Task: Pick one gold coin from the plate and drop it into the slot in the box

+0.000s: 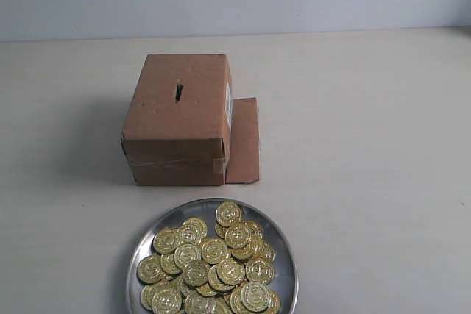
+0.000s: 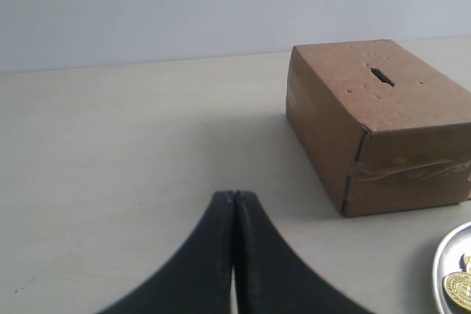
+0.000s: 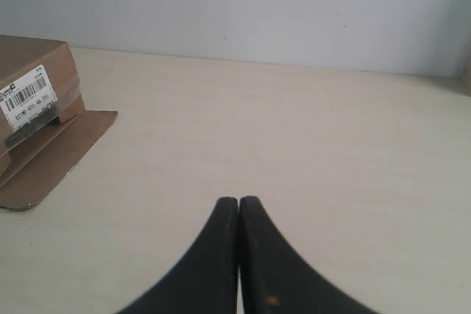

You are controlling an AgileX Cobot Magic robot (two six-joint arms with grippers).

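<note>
In the exterior view your brown rectangular cardboard box (image 1: 180, 119) sits mid-frame, short dark slot (image 1: 179, 92) on top, with the round silver metal plate (image 1: 171, 220) of gold coins (image 1: 213, 266) just below at the bottom edge. Your left gripper (image 2: 234, 195) and right gripper (image 3: 239, 200) are both pinched closed, empty.

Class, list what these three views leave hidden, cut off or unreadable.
- Exterior view: the plate and some coins run off the bottom edge.
- Every view: inside of the box hidden by its cardboard walls.
- Right wrist view: label print too small to read.
</note>
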